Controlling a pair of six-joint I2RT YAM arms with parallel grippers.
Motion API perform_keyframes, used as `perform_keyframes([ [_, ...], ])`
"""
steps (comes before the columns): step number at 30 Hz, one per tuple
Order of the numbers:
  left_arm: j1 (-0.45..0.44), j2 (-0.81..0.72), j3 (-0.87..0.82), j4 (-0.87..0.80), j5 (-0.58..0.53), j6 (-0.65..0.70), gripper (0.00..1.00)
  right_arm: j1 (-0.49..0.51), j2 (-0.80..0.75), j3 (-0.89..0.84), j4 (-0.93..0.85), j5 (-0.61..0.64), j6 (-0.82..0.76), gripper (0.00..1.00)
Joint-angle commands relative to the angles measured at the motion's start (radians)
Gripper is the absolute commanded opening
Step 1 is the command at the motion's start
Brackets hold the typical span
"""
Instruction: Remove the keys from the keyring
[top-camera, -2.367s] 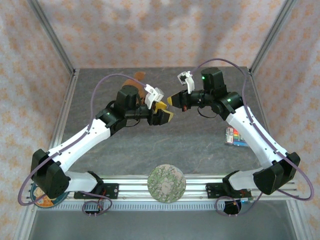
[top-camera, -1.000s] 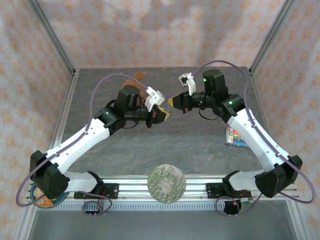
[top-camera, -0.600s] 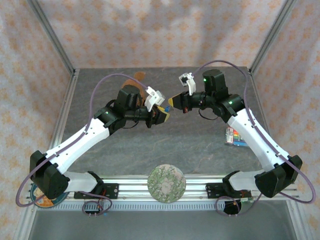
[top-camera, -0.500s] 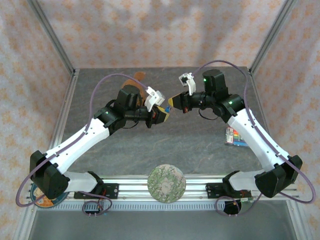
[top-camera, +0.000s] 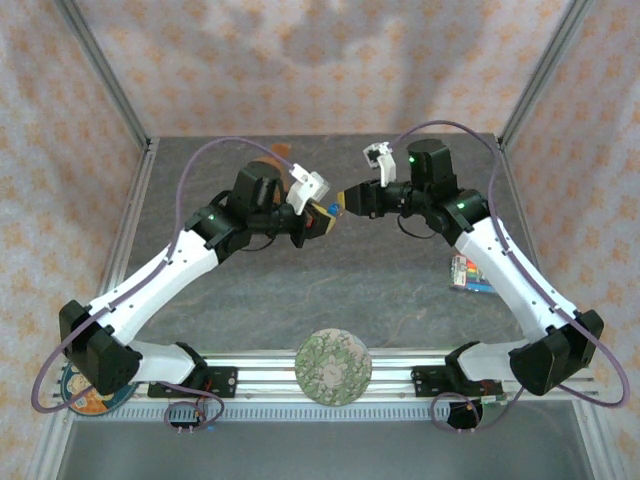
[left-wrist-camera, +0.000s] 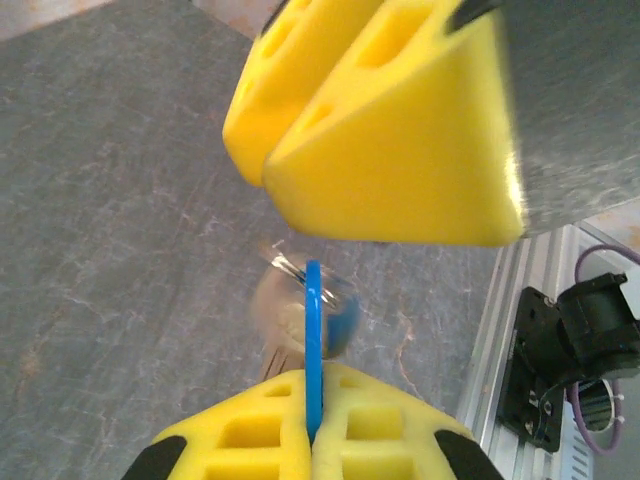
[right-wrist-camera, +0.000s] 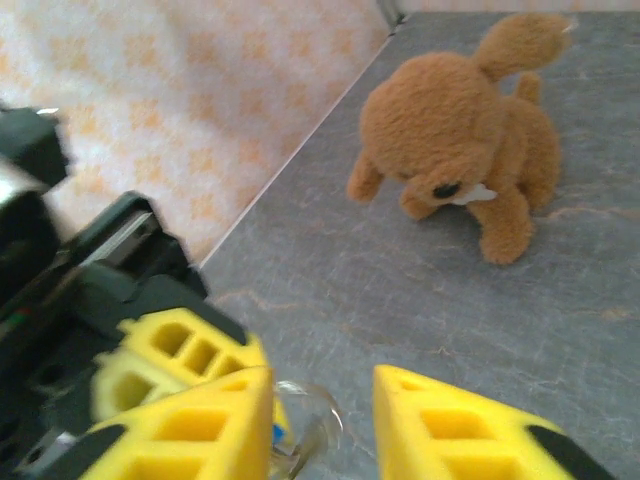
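Observation:
My left gripper (left-wrist-camera: 312, 400) is shut on the bright blue head of a key (left-wrist-camera: 313, 330), seen edge-on between its yellow pads. A thin metal keyring (left-wrist-camera: 290, 268) hangs off that key, blurred, with a pale silvery-tan key (left-wrist-camera: 278, 318) smeared beside it. My right gripper (right-wrist-camera: 322, 410) faces the left one, open. The blurred keyring (right-wrist-camera: 330, 415) sits in the gap by its left pad, and whether they touch I cannot tell. From above, the left gripper (top-camera: 322, 215) and right gripper (top-camera: 348, 200) meet tip to tip above the table's middle back.
A brown plush toy (right-wrist-camera: 460, 120) sits on the grey table (top-camera: 400, 290) at the back, behind the left arm. A multicoloured flat packet (top-camera: 470, 272) lies under the right arm. A round patterned disc (top-camera: 334, 365) rests at the near rail.
My right gripper has gone from shut to open. The left gripper has closed on the blue key, and the ring is swinging.

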Motion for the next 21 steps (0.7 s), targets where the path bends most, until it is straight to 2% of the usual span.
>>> perform_keyframes([
  [1,-0.004,0.059,0.090,-0.145,-0.069,-0.005,0.00,-0.046,-0.023,-0.040,0.120,0.071,0.109,0.40],
  [6,-0.004,0.147,0.205,-0.261,-0.073,-0.017,0.00,-0.092,-0.053,-0.116,0.218,0.120,0.198,0.50],
  [10,-0.001,0.187,0.260,-0.296,-0.047,-0.041,0.00,-0.095,-0.078,-0.191,0.293,0.174,0.201,0.51],
  [14,0.008,0.205,0.295,-0.307,-0.005,-0.070,0.00,-0.098,-0.148,-0.354,0.528,0.148,0.193,0.55],
  [16,0.014,0.212,0.307,-0.302,0.027,-0.089,0.00,-0.098,-0.184,-0.454,0.690,0.127,0.221,0.60],
  [17,0.016,0.217,0.317,-0.304,0.038,-0.095,0.00,-0.099,-0.200,-0.499,0.759,0.124,0.246,0.67],
  [21,0.018,0.221,0.340,-0.300,0.085,-0.119,0.00,-0.101,-0.228,-0.582,0.883,0.074,0.292,0.82],
])
